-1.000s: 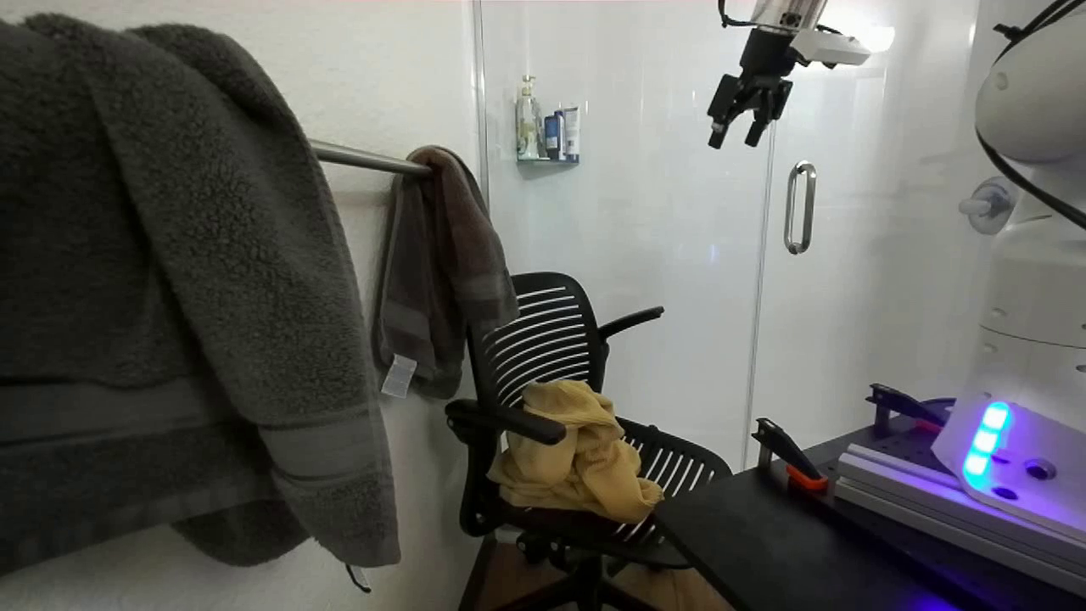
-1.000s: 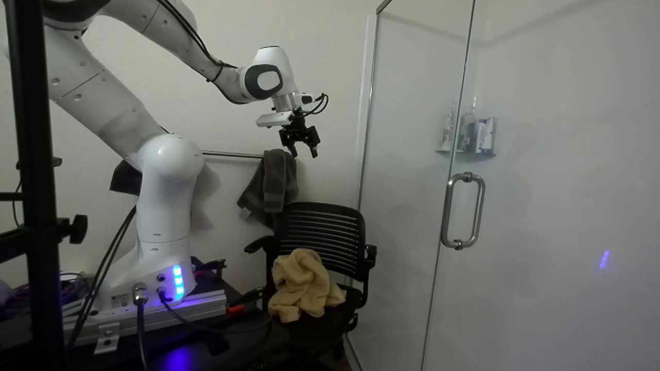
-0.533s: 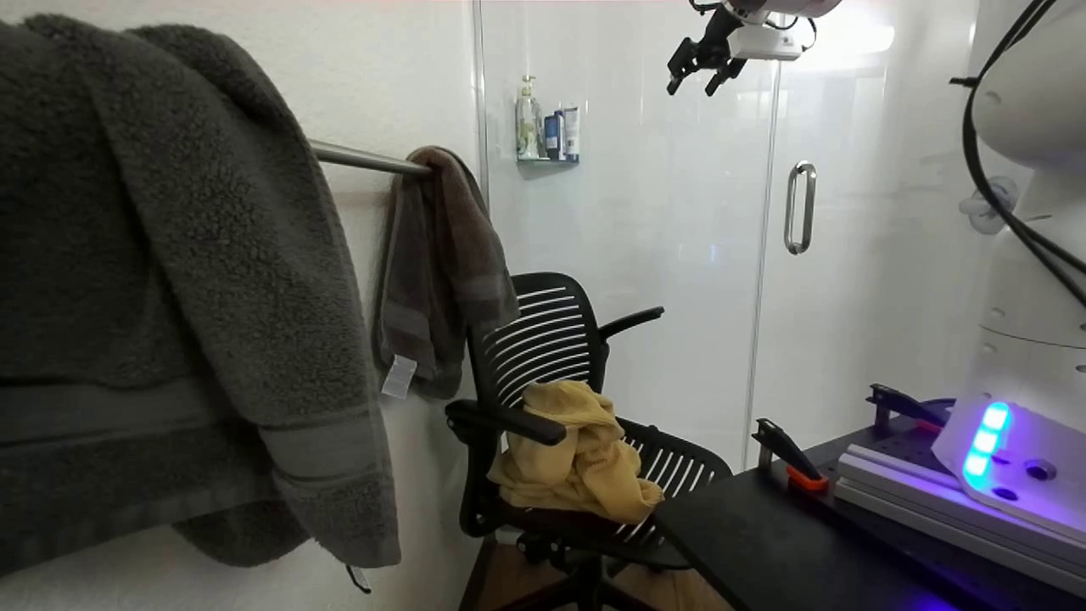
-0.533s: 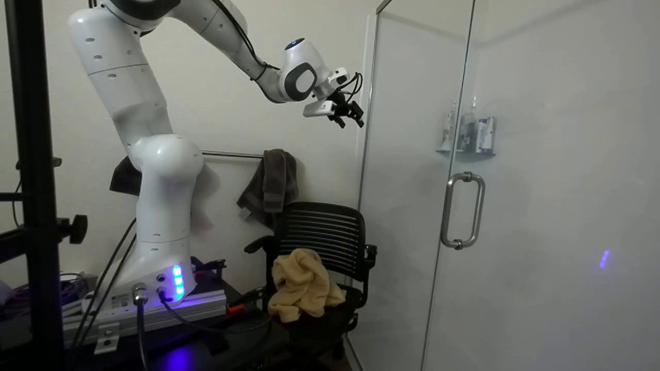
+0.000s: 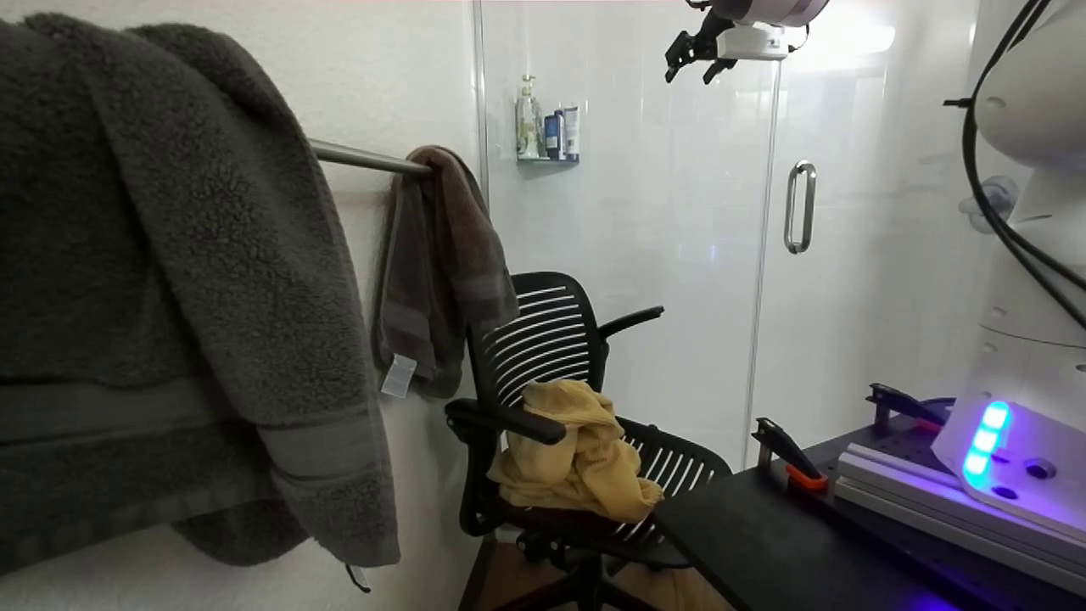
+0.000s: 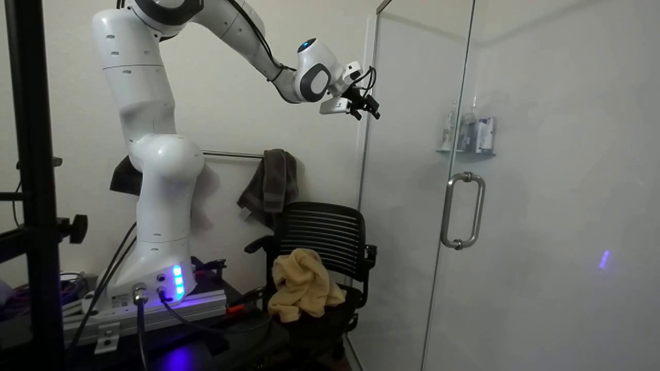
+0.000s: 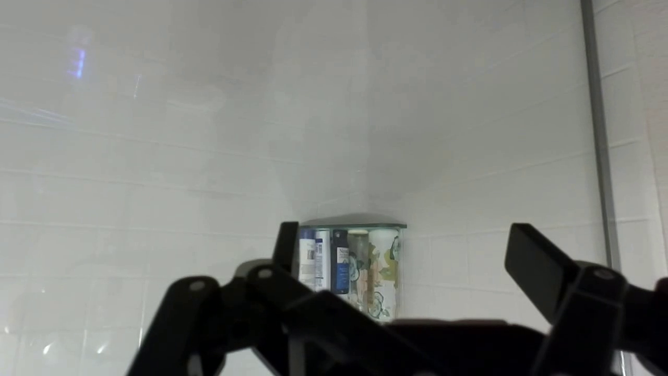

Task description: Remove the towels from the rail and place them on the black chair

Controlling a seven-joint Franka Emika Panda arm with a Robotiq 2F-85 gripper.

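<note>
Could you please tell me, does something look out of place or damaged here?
I see nothing spilled or damaged. The small towel hangs crookedly, bunched on the rail with its label showing, which looks untidy. The yellow cloth lies crumpled on the black chair, but the task may explain that.

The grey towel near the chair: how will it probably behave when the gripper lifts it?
The grey towel is probably floppy, since it hangs in loose folds. It may slide off the rail easily, as it looks only draped there. Its lower end might brush the black chair, as they overlap in both exterior views.
</note>
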